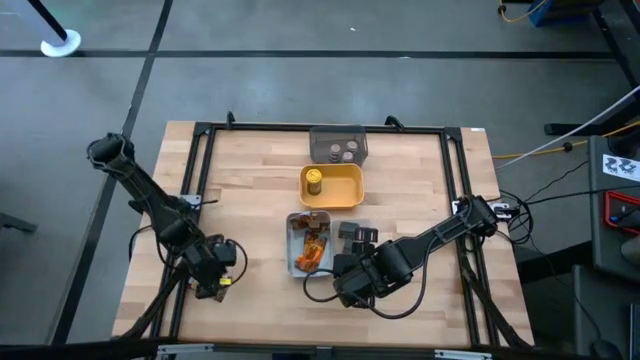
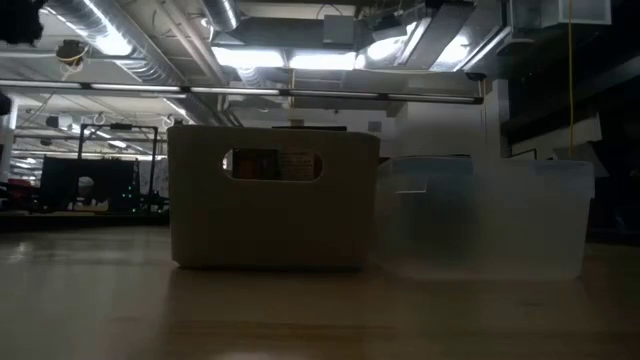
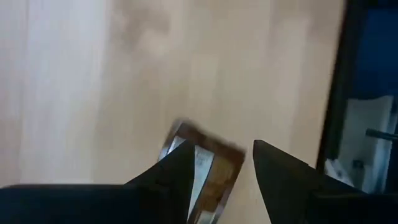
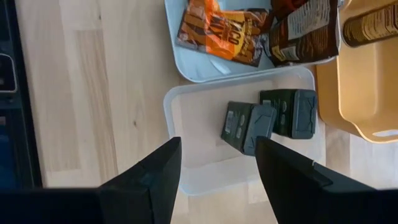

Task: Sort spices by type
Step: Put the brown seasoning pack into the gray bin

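Where left gripper (image 3: 221, 171) gapes: brown packet (image 3: 202, 171), long axis fingerward.

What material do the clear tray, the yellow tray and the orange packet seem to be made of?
The clear tray looks like frosted translucent plastic: the wood grain shows dimly through its floor. The yellow tray looks like opaque matte plastic, with smooth rounded moulded corners. The orange packet is probably printed foil or plastic film, since it lies crinkled and catches some light. None of this is certain by sight alone.
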Action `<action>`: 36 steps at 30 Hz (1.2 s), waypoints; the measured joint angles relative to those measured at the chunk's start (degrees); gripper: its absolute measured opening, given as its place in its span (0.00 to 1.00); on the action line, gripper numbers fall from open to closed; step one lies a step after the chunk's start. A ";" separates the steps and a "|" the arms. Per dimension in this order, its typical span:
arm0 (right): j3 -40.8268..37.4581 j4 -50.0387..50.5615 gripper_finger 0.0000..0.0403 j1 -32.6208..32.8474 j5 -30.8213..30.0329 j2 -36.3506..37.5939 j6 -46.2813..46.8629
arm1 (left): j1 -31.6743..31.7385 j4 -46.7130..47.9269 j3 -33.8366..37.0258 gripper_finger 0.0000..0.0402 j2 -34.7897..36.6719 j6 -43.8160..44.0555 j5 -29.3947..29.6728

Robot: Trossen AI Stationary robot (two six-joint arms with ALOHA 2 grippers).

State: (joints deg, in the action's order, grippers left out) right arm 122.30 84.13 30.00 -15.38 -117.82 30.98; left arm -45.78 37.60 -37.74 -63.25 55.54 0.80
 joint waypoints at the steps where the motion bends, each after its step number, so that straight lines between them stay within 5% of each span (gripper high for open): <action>1: 0.00 -0.26 0.51 0.00 0.00 0.00 0.00 | 0.01 1.34 0.00 0.37 -0.09 1.24 -0.62; 8: 0.00 -0.19 0.51 0.00 0.00 0.00 -0.02 | -0.02 6.08 0.02 0.40 -0.32 8.02 -0.85; 18: 0.00 -0.08 0.51 0.00 0.00 0.00 -1.53 | -0.06 7.70 0.02 0.60 -1.15 7.42 -0.90; 25: 0.00 -0.02 0.51 0.00 0.00 -0.02 -1.77 | -2.39 3.68 0.02 0.63 -9.34 2.90 -7.13; 36: 0.00 -0.31 0.51 0.00 0.00 -0.02 -2.85 | -4.45 3.04 -0.57 0.64 -22.66 3.37 -7.69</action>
State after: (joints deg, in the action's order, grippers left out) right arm 122.30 83.82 30.00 -15.38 -117.84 28.13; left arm -50.23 40.65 -38.30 -85.91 58.91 -6.89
